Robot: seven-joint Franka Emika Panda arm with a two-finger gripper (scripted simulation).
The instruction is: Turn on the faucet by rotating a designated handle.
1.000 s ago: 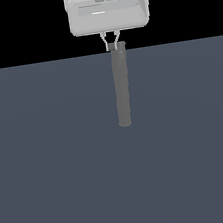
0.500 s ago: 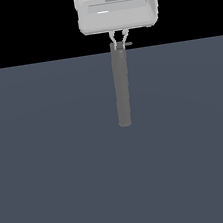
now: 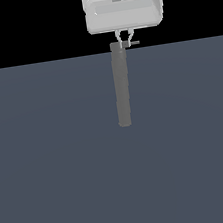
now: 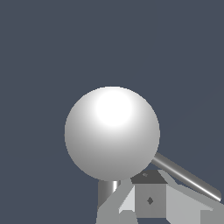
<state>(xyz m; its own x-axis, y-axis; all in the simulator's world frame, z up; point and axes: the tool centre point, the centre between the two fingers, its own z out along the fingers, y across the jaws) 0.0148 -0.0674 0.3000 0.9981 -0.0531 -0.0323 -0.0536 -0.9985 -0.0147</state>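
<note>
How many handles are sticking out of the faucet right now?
1: the handle sticks sideways from the faucet top, toward the exterior view's right, just below the end effector. Others may be hidden.

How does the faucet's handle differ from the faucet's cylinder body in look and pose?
The faucet cylinder is thick and long; the handle is thin and short. The cylinder runs lengthwise down the exterior view; the handle sticks sideways from its upper end, toward that view's right. Both are grey and round in section.
</note>
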